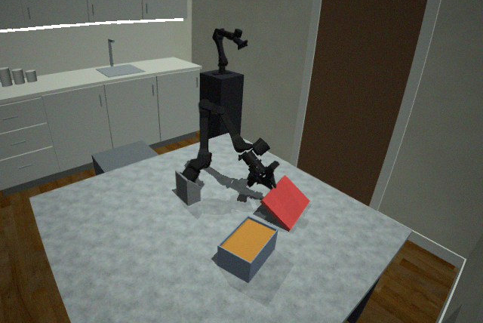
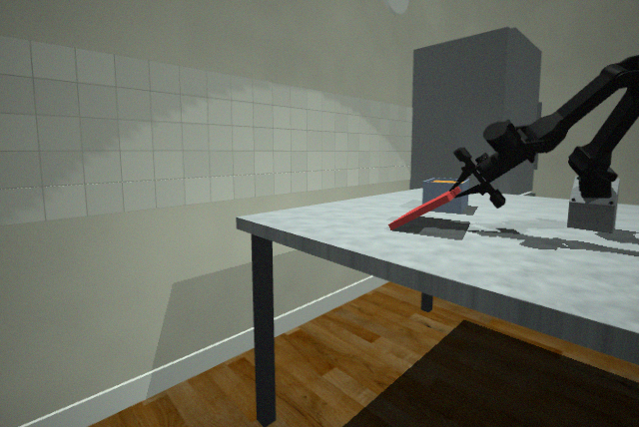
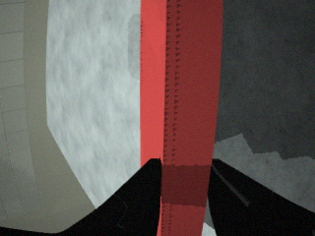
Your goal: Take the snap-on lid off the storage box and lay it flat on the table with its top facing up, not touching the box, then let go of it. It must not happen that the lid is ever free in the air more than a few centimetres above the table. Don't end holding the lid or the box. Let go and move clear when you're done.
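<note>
The red lid [image 1: 286, 202] [image 2: 423, 210] [image 3: 184, 92] is off the box and tilted. Its far low edge is at or just above the table and its near edge is raised. My gripper [image 1: 272, 183] [image 2: 457, 188] [image 3: 183, 169] is shut on the raised edge of the lid. The grey-blue storage box [image 1: 249, 250] [image 2: 438, 196] stands open on the table, showing an orange inside, a short way from the lid and apart from it.
The arm's grey base block [image 1: 188, 189] [image 2: 592, 211] stands on the marble table [image 1: 117, 241] [image 2: 360, 236]. A grey block [image 1: 121, 155] stands behind the table. A second arm on a dark pedestal [image 1: 221, 93] is farther back. The table edge lies right of the lid.
</note>
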Controlling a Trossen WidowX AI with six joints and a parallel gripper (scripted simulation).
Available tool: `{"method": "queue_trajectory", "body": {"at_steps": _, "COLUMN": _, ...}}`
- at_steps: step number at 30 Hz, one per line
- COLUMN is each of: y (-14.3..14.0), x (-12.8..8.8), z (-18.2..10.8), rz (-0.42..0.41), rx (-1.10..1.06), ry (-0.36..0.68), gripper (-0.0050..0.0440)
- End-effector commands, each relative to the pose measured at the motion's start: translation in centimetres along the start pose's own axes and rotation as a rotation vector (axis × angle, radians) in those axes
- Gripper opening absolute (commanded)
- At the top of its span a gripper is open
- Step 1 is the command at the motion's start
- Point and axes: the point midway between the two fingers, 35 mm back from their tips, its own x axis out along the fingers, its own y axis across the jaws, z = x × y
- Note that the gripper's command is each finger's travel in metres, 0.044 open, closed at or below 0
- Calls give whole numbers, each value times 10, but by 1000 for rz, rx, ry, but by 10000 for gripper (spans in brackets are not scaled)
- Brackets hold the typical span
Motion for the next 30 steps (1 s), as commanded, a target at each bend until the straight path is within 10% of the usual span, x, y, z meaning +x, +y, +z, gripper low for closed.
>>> {"method": "queue_trajectory", "body": {"at_steps": 1, "y": -12, "x": 5, "z": 2, "rz": -32, "rx": 6, "ry": -5, "gripper": -50}}
{"method": "queue_trajectory", "body": {"at_steps": 30, "y": -30, "x": 20, "z": 2, "rz": -32, "rx": 6, "ry": -5, "gripper": -50}}
